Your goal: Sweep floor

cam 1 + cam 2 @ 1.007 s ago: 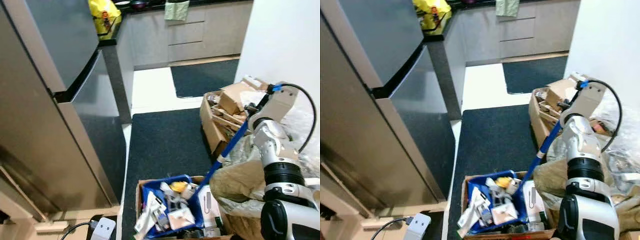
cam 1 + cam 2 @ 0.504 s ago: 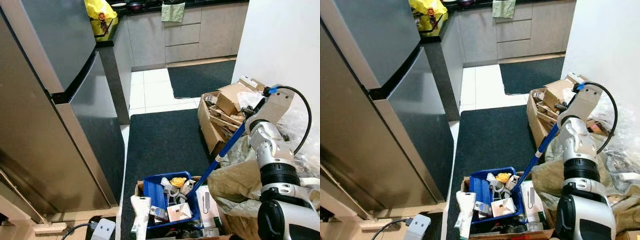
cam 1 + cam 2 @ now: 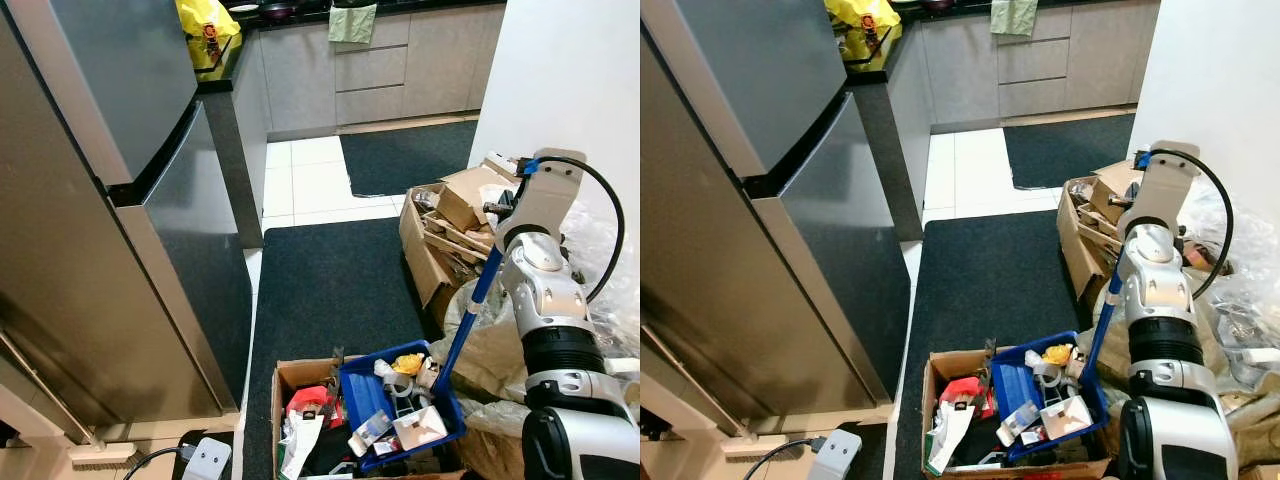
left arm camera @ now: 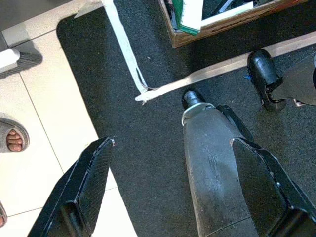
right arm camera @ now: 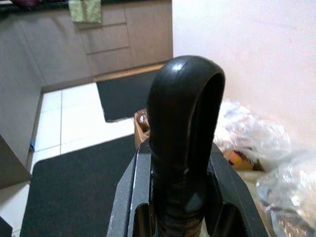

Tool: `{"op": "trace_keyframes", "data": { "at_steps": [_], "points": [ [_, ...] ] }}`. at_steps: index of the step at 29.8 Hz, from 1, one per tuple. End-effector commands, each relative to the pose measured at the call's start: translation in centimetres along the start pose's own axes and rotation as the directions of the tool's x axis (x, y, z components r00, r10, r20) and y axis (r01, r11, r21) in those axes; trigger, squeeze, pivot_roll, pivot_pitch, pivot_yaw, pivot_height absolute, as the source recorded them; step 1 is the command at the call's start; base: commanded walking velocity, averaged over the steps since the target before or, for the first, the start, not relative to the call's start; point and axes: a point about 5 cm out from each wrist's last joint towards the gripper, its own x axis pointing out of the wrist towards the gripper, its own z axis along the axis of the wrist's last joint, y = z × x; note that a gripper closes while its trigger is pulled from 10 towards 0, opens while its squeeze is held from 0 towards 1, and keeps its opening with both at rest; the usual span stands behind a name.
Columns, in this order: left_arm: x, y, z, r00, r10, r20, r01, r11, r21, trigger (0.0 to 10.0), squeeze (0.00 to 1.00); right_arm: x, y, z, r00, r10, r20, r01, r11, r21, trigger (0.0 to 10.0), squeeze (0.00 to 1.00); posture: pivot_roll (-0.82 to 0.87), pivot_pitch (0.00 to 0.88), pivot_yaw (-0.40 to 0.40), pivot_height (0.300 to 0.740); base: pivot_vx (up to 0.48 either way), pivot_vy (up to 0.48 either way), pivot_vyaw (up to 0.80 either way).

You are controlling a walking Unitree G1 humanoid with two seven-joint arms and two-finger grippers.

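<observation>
1. Holding a blue plastic long-handled dustpan (image 3: 400, 405) by its black looped handle top (image 5: 183, 143), right pincer (image 5: 175, 217) clamped around that handle, raised beside the white wall.
2. Resting over an open brown cardboard box (image 3: 300, 385) at the near edge of the dark floor mat (image 3: 330, 290), pan full of mixed litter: paper scraps, a yellow piece, white wrappers.
3. Tilting slightly toward the near side, blue shaft (image 3: 470, 320) slanting up from pan to pincer.
4. Hanging low over the mat, left pincer (image 4: 173, 187) spread wide and empty, robot's own leg and black foot between its fingers (image 4: 94, 173).
5. Lying against the base of the tall steel refrigerator (image 3: 100, 200), a pale wooden broom head (image 3: 95, 455), apart from both pincers.
6. Risking a spill: too shallow a tip likely leaves litter in the pan; too sudden a tip likely throws scraps past the box rim onto the mat.
7. Risking a snag: shaft close to crumpled brown paper (image 3: 490, 350) and a second box of scrap (image 3: 440, 230), so a swing could catch them.
8. Risking twist in the grasp, loaded pan hanging far below the clamped handle.
</observation>
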Motion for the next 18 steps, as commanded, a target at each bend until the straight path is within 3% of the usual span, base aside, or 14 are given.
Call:
{"op": "trace_keyframes", "data": {
  "at_steps": [1, 12, 17, 18],
  "points": [
    [-0.2, 0.7, -0.5, 1.0, 0.015, -0.021, -0.015, 1.0, -0.009, 10.0, 0.0, -0.6, 1.9, 3.0, 0.979, 0.087, 0.186, -0.086, 0.996, -0.014, 10.0, 0.0, -0.06, 0.003, 0.067, 0.74, 0.0, 0.0, 0.0],
    [-0.2, 0.8, -0.4, 1.0, 0.014, -0.018, -0.014, 1.0, -0.008, 10.0, 0.0, -2.0, 4.6, 2.5, 0.954, 0.195, 0.227, -0.188, 0.981, -0.051, 10.0, 0.0, -0.07, 0.005, 0.069, 0.74, 0.0, 0.0, 0.0],
    [-0.1, 0.8, -0.3, 1.0, 0.012, -0.016, -0.012, 1.0, -0.008, 10.0, 0.0, -3.5, 6.7, 1.3, 0.929, 0.269, 0.255, -0.259, 0.963, -0.072, 10.0, 0.0, -0.08, 0.005, 0.07, 0.74, 0.0, 0.0, 0.0],
    [-0.1, 0.8, -0.2, 1.0, 0.012, -0.015, -0.012, 1.0, -0.008, 10.0, 0.0, -4.2, 7.5, 0.8, 0.911, 0.312, 0.27, -0.289, 0.95, -0.12, 10.0, 0.0, -0.08, 0.006, 0.069, 0.74, 0.0, 0.0, 0.0]
  ]
}}
